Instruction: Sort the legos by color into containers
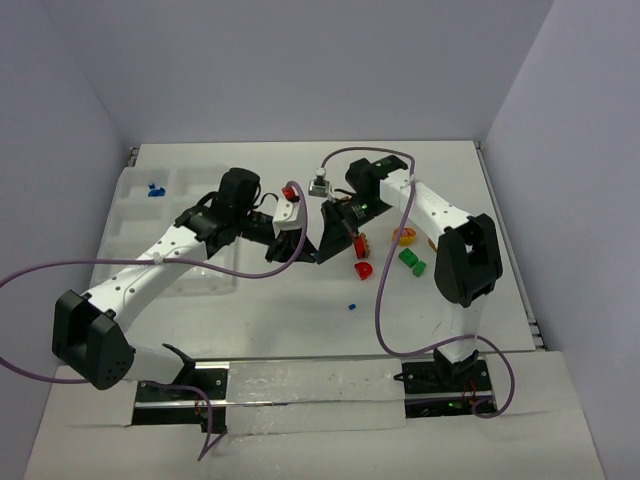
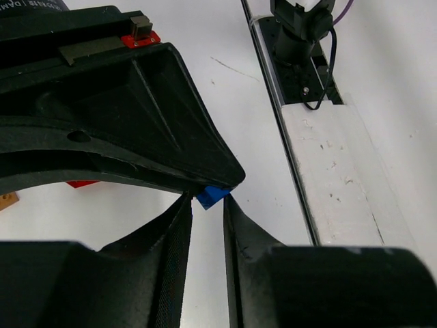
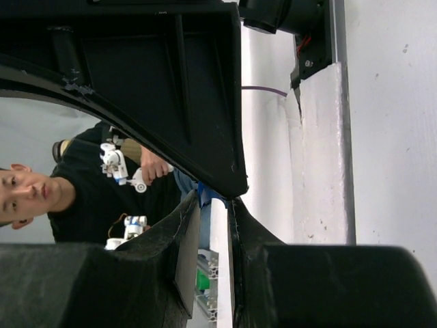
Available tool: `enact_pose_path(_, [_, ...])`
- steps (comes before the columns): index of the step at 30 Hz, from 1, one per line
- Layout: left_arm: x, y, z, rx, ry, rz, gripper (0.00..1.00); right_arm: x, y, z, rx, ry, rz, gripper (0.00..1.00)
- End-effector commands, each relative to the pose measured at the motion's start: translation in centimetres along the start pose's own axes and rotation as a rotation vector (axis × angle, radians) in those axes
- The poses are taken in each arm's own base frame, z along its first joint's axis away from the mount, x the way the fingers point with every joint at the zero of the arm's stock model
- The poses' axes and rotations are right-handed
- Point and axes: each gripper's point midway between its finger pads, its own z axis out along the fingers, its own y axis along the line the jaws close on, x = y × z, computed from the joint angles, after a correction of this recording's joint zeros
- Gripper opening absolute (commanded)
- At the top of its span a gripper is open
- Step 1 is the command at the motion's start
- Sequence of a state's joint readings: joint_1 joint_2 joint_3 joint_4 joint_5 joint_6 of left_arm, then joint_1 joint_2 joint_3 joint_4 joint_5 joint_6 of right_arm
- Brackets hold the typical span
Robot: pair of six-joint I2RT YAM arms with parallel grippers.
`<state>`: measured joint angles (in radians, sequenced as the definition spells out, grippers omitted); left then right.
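Lying in tray [image 1: 138, 226], overhead view only: blue legos [image 1: 154, 190]

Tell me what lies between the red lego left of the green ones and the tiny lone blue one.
Nothing: the top view shows bare table between that red lego and the blue one.

My left arm [image 1: 150, 268] stretches forward and inward. My right arm [image 1: 440, 215] bends at the elbow and doubles back toward it. Left pincer [image 1: 287, 247] and right pincer [image 1: 327, 246] point almost level at each other, nearly tip to tip, jaws pinched narrow.
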<state>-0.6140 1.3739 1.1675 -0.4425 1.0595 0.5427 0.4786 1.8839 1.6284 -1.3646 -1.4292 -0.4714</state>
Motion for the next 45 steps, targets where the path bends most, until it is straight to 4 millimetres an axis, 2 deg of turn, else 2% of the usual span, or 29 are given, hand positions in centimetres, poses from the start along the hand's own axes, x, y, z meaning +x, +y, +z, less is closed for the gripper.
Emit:
enact_pose_path(1, [-1.9, -0.9, 1.1, 0.049, -0.042, 0.01, 0.27, -0.4, 0.8, 0.3, -0.053, -0.016, 0.05, 0.0])
enact_pose_path(4, [-2.0, -0.6, 1.4, 0.035, -0.039, 0.001, 0.15, -0.5, 0.6, 0.4, -0.057, -0.019, 0.073, 0.0])
enact_pose_path(7, [-1.9, -0.4, 1.4, 0.021, -0.034, -0.013, 0.02, -0.5, 0.4, 0.4, -0.049, -0.017, 0.082, 0.07])
enact_pose_path(9, [-1.8, -0.2, 1.4, 0.004, -0.027, -0.025, 0.0, -0.5, 0.1, 0.4, -0.04, -0.015, 0.09, 0.15])
enact_pose_path(15, [-0.5, -0.5, 1.2, -0.012, 0.0, -0.048, 0.0, -0.9, -0.7, -0.2, -0.031, -0.036, 0.119, 0.53])
enact_pose_path(18, [0.7, -0.5, 1.2, -0.029, 0.018, -0.069, 0.0, -1.2, -1.1, -0.5, -0.029, -0.049, 0.124, 0.48])
enact_pose_path(20, [0.9, -0.5, 1.1, -0.035, 0.017, -0.074, 0.03, -1.2, -1.2, -0.7, -0.036, -0.056, 0.128, 0.36])
enact_pose_path(21, [1.0, -0.4, 1.1, -0.042, 0.013, -0.082, 0.12, -1.3, -1.3, -0.8, -0.039, -0.061, 0.129, 0.24])
enact_pose_path(22, [0.9, -0.4, 1.1, -0.047, 0.01, -0.087, 0.14, -1.4, -1.3, -0.8, -0.043, -0.065, 0.131, 0.19])
enact_pose_path(23, [0.9, -0.3, 1.0, -0.052, 0.006, -0.092, 0.13, -1.4, -1.3, -0.9, -0.046, -0.068, 0.134, 0.16])
enact_pose_path(24, [0.8, 0.0, 1.0, -0.062, 0.002, -0.1, 0.08, -1.4, -1.3, -0.9, -0.047, -0.07, 0.137, 0.16])
enact_pose_path(25, [0.8, 0.3, 0.9, -0.071, -0.005, -0.124, 0.0, -1.4, -1.4, -1.0, -0.043, -0.073, 0.142, 0.19])
enact_pose_path(28, [0.8, 1.3, 0.6, -0.094, -0.021, -0.138, 0.0, -1.6, -1.9, -1.3, -0.03, -0.082, 0.153, 0.45])
enact_pose_path(30, [1.3, 1.8, 0.5, -0.11, -0.013, -0.139, 0.0, -1.8, -2.4, -1.6, -0.011, -0.088, 0.161, 0.56])
enact_pose_path(31, [1.8, 2.3, 0.2, -0.131, -0.002, -0.139, 0.0, -2.0, -3.1, -2.1, 0.02, -0.096, 0.162, 0.65])
enact_pose_path(32, [2.1, 2.5, 0.1, -0.141, 0.005, -0.141, 0.0, -2.2, -3.4, -2.5, 0.036, -0.106, 0.161, 0.69])
enact_pose_path(33, [2.7, 2.7, -0.1, -0.152, 0.022, -0.141, 0.06, -2.4, -3.9, -3.0, 0.064, -0.114, 0.156, 0.71])
enact_pose_path(34, [3.8, 3.0, -0.4, -0.171, 0.056, -0.14, 0.19, -2.5, -4.6, -3.7, 0.115, -0.121, 0.148, 0.76])
enact_pose_path(35, [4.9, 2.4, -0.6, -0.164, 0.098, -0.157, 0.29, -2.7, -5.1, -4.4, 0.142, -0.141, 0.141, 0.77])
enact_pose_path(36, [5.6, 2.2, -0.7, -0.161, 0.127, -0.128, 0.44, -2.8, -5.4, -4.7, 0.173, -0.155, 0.17, 0.81])
enact_pose_path(37, [6.3, 1.9, -1.0, -0.162, 0.157, -0.131, 0.5, -2.7, -6.1, -5.3, 0.226, -0.176, 0.175, 0.84])
enact_pose_path(39, [7.7, 1.6, -1.4, -0.182, 0.215, -0.136, 0.56, -2.7, -9.0, -6.9, 0.381, -0.233, 0.164, 0.89])
enact_pose_path(40, [8.4, 1.5, -1.6, -0.196, 0.247, -0.135, 0.57, -2.7, -9.6, -8.0, 0.463, -0.266, 0.169, 0.92])
enact_pose_path(41, [8.7, 1.1, -1.6, -0.188, 0.26, -0.131, 0.57, -3.1, -9.2, -8.6, 0.481, -0.291, 0.15, 0.93])
enact_pose_path(43, [9.2, 0.7, -1.5, -0.187, 0.298, -0.112, 0.57, -2.5, -10.4, -10.5, 0.658, -0.314, 0.108, 0.95])
enact_pose_path(45, [9.7, -0.5, -0.3, -0.149, 0.33, -0.096, 0.57, -1.5, -11.0, -12.2, 0.807, -0.308, 0.048, 0.98])
